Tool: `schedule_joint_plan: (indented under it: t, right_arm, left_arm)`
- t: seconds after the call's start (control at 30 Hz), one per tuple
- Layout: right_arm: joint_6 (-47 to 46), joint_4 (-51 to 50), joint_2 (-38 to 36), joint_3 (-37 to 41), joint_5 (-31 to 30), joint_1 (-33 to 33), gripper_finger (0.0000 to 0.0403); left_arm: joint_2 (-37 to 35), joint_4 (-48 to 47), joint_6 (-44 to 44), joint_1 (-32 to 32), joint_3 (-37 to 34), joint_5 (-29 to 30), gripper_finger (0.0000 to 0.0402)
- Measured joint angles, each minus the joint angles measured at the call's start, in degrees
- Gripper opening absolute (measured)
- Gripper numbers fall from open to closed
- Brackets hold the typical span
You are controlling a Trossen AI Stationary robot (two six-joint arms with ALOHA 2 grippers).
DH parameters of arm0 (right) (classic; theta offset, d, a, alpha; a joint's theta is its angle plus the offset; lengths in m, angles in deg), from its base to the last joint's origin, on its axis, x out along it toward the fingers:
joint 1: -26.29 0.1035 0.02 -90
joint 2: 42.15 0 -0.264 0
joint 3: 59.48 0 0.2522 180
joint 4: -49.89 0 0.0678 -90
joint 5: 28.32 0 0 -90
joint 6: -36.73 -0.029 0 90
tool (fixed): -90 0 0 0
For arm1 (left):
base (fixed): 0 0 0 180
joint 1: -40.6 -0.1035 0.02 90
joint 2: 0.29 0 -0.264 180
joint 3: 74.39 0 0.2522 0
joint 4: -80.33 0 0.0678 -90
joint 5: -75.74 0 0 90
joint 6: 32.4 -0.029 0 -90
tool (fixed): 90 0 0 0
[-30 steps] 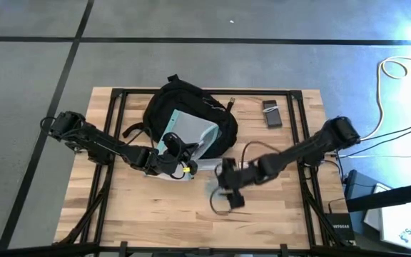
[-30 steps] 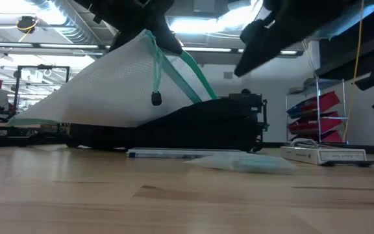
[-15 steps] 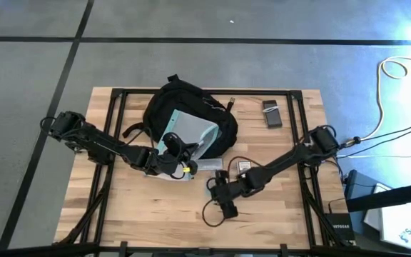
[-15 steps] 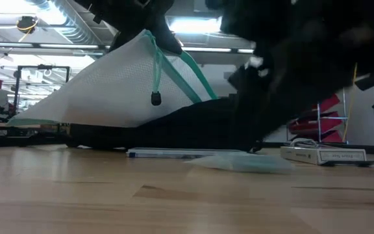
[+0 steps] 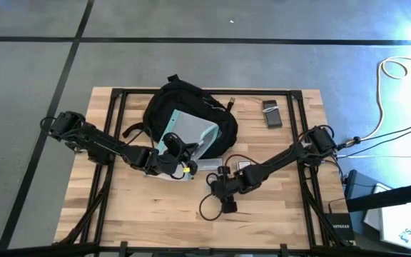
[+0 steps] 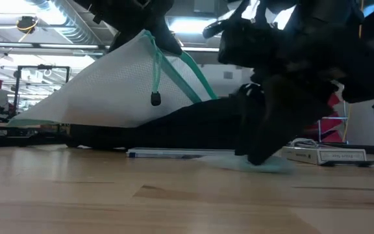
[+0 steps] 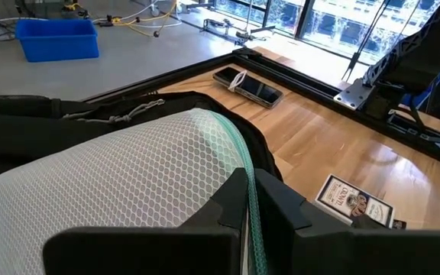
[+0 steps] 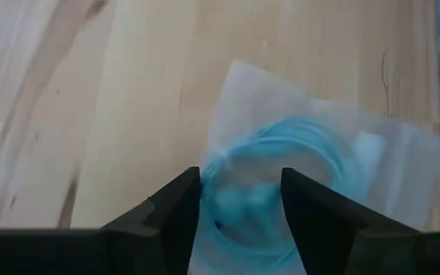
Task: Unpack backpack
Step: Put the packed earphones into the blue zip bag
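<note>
the left gripper (image 7: pixel 248 200) is pinching the teal edge of a white mesh pouch (image 7: pixel 113 187), its fingers closed on it. the black backpack (image 7: pixel 44 114) is lying under and behind the pouch. on the wooden table (image 7: pixel 312 145) a dark phone-like device (image 7: pixel 249 86) is resting near the far frame, and a small printed box (image 7: pixel 351 200) is lying closer. a blue bin (image 7: pixel 57 38) is standing on the floor beyond.

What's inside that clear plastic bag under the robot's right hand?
A coiled light-blue cable shows through the clear bag. The right hand covers its near part, so that part stays hidden.
</note>
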State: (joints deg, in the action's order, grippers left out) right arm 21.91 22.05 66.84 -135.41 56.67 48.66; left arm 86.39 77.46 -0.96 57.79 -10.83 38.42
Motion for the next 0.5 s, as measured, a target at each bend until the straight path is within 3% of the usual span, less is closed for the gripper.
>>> schedule_joint_plan:
  t: [0.5]
  right_arm:
    - [0.29,-1.08,-0.03,-0.05,-0.63,0.04,0.0114]
  left_arm:
    - [0.00,0.00,0.04,-0.04,0.00,0.00,0.0006]
